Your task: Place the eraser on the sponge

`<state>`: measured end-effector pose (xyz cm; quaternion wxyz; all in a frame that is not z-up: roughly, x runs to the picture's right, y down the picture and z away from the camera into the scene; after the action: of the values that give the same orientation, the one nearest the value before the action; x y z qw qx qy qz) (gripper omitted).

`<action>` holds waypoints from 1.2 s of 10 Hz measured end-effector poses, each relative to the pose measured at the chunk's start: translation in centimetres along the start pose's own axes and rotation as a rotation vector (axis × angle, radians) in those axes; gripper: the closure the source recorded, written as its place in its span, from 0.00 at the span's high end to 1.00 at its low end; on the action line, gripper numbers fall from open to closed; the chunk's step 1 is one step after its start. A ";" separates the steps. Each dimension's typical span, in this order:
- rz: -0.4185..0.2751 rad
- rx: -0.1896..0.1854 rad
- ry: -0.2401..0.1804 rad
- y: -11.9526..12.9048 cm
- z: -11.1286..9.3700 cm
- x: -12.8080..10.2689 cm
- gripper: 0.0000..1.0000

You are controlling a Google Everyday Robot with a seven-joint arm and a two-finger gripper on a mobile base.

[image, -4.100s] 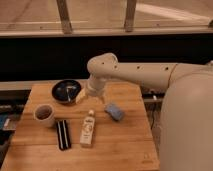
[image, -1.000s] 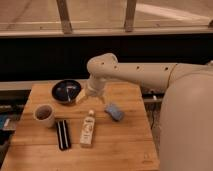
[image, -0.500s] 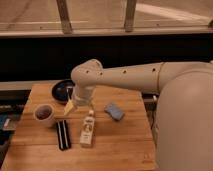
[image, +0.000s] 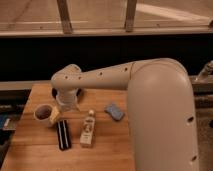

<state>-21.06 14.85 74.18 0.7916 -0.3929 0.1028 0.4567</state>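
The eraser (image: 63,135), a long black block with thin pale stripes, lies on the wooden table (image: 110,150) at the front left, its length running front to back. The sponge (image: 115,111), a small light-blue pad, sits to the right, beyond the bottle. My gripper (image: 56,115) hangs from the white arm (image: 100,77) just above the eraser's far end, next to the cup. Eraser and sponge are apart, with the bottle between them.
A pale bottle with a white cap (image: 88,129) lies right of the eraser. A cup (image: 42,113) stands at the left. A dark round plate (image: 80,93) is mostly hidden behind the arm. A railing and dark wall run behind the table.
The arm has swung left and down, from above the bottle and sponge to the eraser's far end beside the cup. It now covers most of the plate. The objects have not moved.
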 end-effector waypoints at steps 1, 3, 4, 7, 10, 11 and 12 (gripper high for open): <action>-0.003 0.007 0.015 0.3 1.1 -0.1 0.80; -0.027 0.010 0.037 1.3 3.1 0.2 0.80; -0.027 0.016 0.042 1.3 3.2 0.4 0.80; -0.027 0.016 0.041 1.3 3.2 0.4 0.80; -0.035 0.029 0.051 1.9 3.8 0.4 0.80; -0.040 0.031 0.056 2.5 4.2 0.5 0.80; -0.040 0.036 0.061 2.5 4.4 0.7 0.80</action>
<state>-23.56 19.14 75.49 0.8039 -0.3943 0.1271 0.4267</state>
